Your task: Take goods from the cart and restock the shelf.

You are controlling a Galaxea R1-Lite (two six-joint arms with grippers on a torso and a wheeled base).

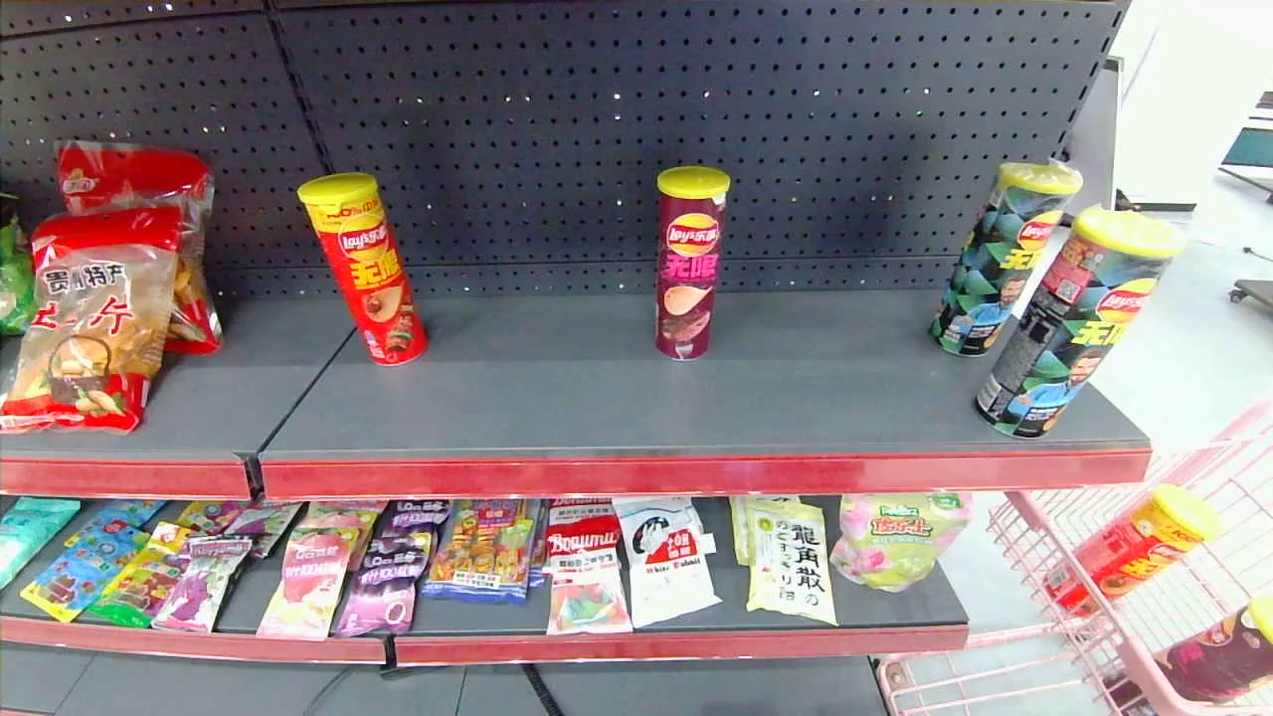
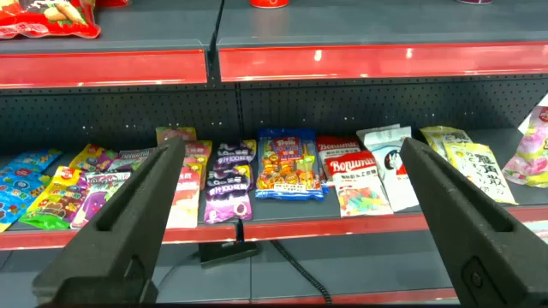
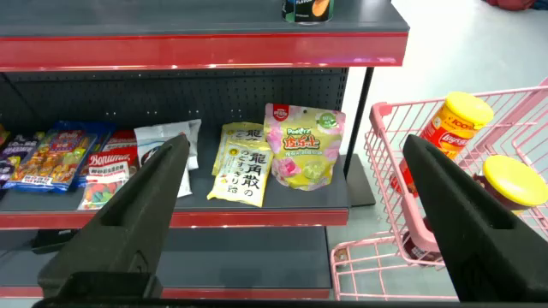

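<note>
On the upper shelf (image 1: pixel 597 398) stand a red chip can (image 1: pixel 363 268), a maroon can (image 1: pixel 688 264) and two dark teal cans (image 1: pixel 1000 259) (image 1: pixel 1079 323) at the right end. A pink wire cart (image 1: pixel 1034 527) sits low on the right, holding a red can (image 1: pixel 1134 547) and a maroon can (image 1: pixel 1213 656). My left gripper (image 2: pixel 291 145) is open and empty, facing the lower shelf's snack bags (image 2: pixel 287 162). My right gripper (image 3: pixel 297 141) is open and empty, level with the lower shelf, with the cart (image 3: pixel 383 154) and its red can (image 3: pixel 458 124) and maroon can (image 3: pixel 509 184) off to one side.
Red peanut bags (image 1: pixel 90 318) fill the upper shelf's left end. The lower shelf (image 1: pixel 676 644) carries a row of flat snack bags, with a green pouch (image 1: pixel 900 537) at its right end. Bare shelf lies between the cans. A cable (image 2: pixel 300 265) runs below.
</note>
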